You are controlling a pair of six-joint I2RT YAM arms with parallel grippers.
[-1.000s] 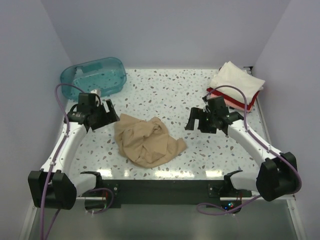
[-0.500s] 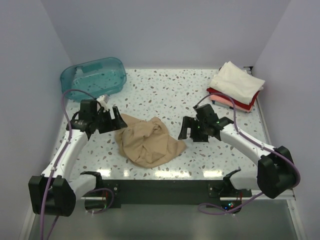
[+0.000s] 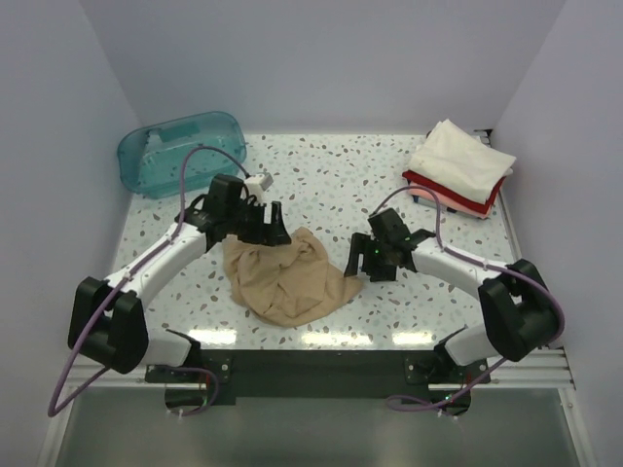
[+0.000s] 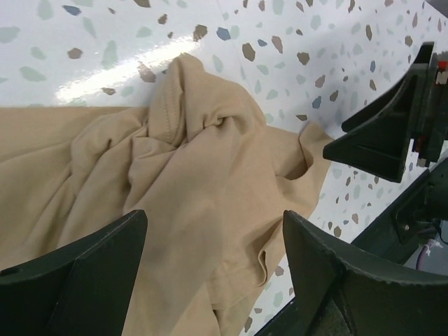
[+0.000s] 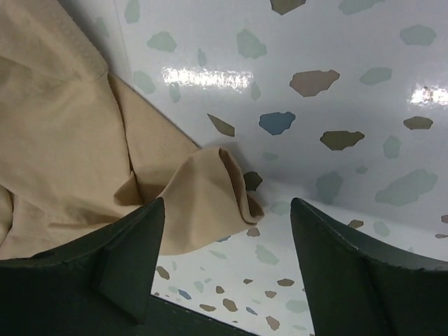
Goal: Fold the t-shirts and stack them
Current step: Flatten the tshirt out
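Two arms are reaching in over one crumpled tan t-shirt (image 3: 287, 277), which is lying in a heap on the table (image 3: 331, 170), near-centre, just ahead of the bases. Cloth is looking soft, light and floppy w/ lots of folds, so it is prob. going to sag and drag rather than keep any shape. It is not looking fragile or slippery, but a pinch on a bulge is likely catching several layers at once. At the right tip of the heap the right gripper (image 3: 362, 261) is sitting low, jaws apart and grasping nothing. A folded-over corner (image 5: 210, 196) is lying b/w its fingers (image 5: 91, 273) in the wrist cam; can't tell if it is touching them. Slightly farther back the left gripper (image 3: 265, 226) is hovering over the heap's far-left part, jaws spread wide, nothing held, w/ wrinkled mid-cloth showing below it. Best hold imo is a thin edge, not the bunched middle: that corner for the right arm and the seamed edge (image 4: 164, 105) for the left, w/ both arms then pulling apart to flatten. At the far right a stack of folded t-shirts (image 3: 459, 170) is sitting, cream on top, pink and red under. At the far left a teal tub (image 3: 180, 151) is sitting, not part of the job.
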